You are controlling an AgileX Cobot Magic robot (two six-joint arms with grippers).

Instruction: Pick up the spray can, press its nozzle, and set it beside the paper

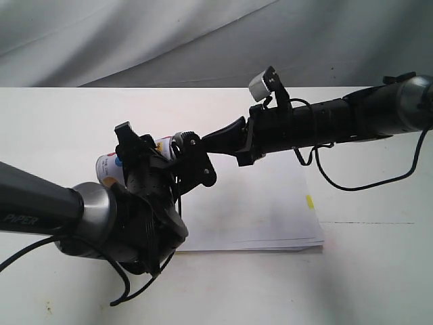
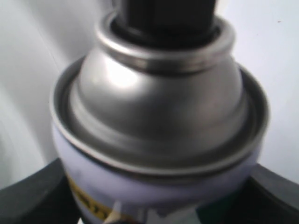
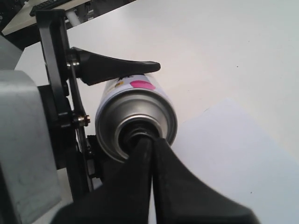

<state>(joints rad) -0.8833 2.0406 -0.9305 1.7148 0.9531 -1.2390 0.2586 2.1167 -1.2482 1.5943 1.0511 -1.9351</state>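
Note:
My left gripper [image 1: 159,159] is shut on the spray can [image 1: 108,166] and holds it lying sideways above the table, at the left edge of the paper [image 1: 270,210]. In the left wrist view the silver dome [image 2: 159,93] fills the frame, with the black nozzle [image 2: 166,16] at its end and one finger [image 2: 28,198] on each side of the label. My right gripper [image 1: 205,139] is shut, and its joined tips [image 3: 149,140] rest against the nozzle at the centre of the can's top [image 3: 135,112]. The right fingertips hide most of the nozzle there.
The white table [image 1: 379,271] runs back to a grey cloth backdrop [image 1: 135,34]. The paper has a small yellow tab [image 1: 309,201] at its right edge. A black cable [image 1: 338,183] hangs from the right arm over the table.

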